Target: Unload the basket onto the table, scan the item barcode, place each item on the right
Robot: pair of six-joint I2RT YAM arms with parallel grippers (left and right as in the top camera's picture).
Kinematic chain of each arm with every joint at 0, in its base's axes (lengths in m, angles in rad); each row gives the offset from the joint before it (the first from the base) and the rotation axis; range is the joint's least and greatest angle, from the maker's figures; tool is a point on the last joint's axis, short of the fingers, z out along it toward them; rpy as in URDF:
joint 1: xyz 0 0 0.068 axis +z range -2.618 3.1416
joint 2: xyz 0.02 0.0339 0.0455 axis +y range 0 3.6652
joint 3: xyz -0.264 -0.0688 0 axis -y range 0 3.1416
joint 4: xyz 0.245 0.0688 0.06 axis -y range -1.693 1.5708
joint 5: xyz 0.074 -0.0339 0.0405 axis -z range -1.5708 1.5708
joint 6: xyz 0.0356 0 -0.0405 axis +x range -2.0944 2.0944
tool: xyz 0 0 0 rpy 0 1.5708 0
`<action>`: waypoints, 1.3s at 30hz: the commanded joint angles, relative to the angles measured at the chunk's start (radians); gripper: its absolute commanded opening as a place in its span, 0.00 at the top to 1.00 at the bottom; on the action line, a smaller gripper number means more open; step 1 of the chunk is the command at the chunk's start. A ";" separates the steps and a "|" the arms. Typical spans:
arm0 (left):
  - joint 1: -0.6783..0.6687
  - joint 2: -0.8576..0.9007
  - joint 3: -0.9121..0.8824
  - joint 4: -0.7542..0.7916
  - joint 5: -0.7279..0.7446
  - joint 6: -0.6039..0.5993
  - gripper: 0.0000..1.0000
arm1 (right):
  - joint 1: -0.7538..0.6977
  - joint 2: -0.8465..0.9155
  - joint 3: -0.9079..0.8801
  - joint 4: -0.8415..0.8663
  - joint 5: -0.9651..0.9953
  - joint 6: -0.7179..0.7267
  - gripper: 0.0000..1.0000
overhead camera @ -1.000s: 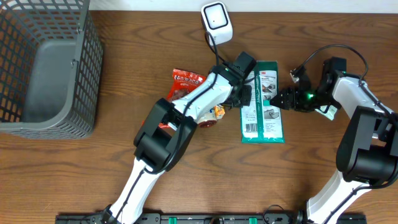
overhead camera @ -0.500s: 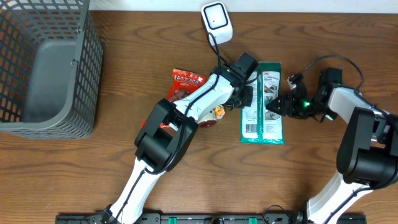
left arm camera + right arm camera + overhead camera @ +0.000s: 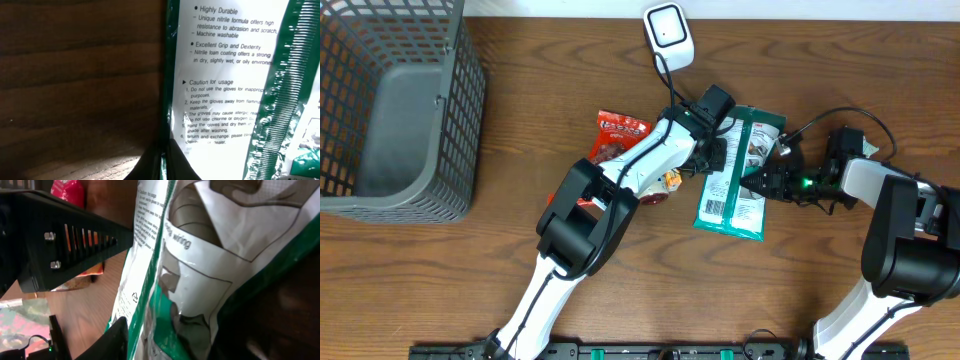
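Note:
The item is a green and white glove package point(image 3: 744, 204) lying tilted in the middle of the table, its barcode point(image 3: 717, 208) face up near the lower left corner. My left gripper point(image 3: 719, 153) is shut on the package's left edge; the left wrist view shows its fingertips point(image 3: 172, 162) pinching the green border beside the printed text. My right gripper point(image 3: 768, 183) comes in from the right with its jaws part open around the crumpled right side of the package point(image 3: 190, 275). The white scanner point(image 3: 668, 33) lies at the table's far edge, the left arm's cable looping beside it.
A red snack packet point(image 3: 618, 135) lies left of the package, partly under my left arm. A grey wire basket point(image 3: 390, 100) stands at the far left. The right arm's cable point(image 3: 840, 115) loops above its wrist.
My right gripper has moved left onto the package's right edge and its jaws have partly closed. The package has swung from straight to tilted, its top end toward the right.

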 commanded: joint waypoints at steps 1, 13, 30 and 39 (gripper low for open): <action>-0.008 0.056 -0.008 -0.014 -0.011 -0.001 0.92 | 0.011 0.018 -0.013 0.005 -0.015 -0.011 0.61; -0.008 0.056 -0.008 -0.014 -0.011 -0.001 0.92 | 0.046 0.018 -0.028 0.056 -0.021 -0.010 0.59; 0.005 -0.014 0.021 -0.014 -0.014 0.053 0.85 | 0.060 0.018 -0.028 0.072 -0.046 -0.007 0.97; 0.058 -0.320 0.022 -0.104 -0.151 0.091 0.60 | 0.060 0.018 -0.026 0.074 -0.041 -0.007 0.99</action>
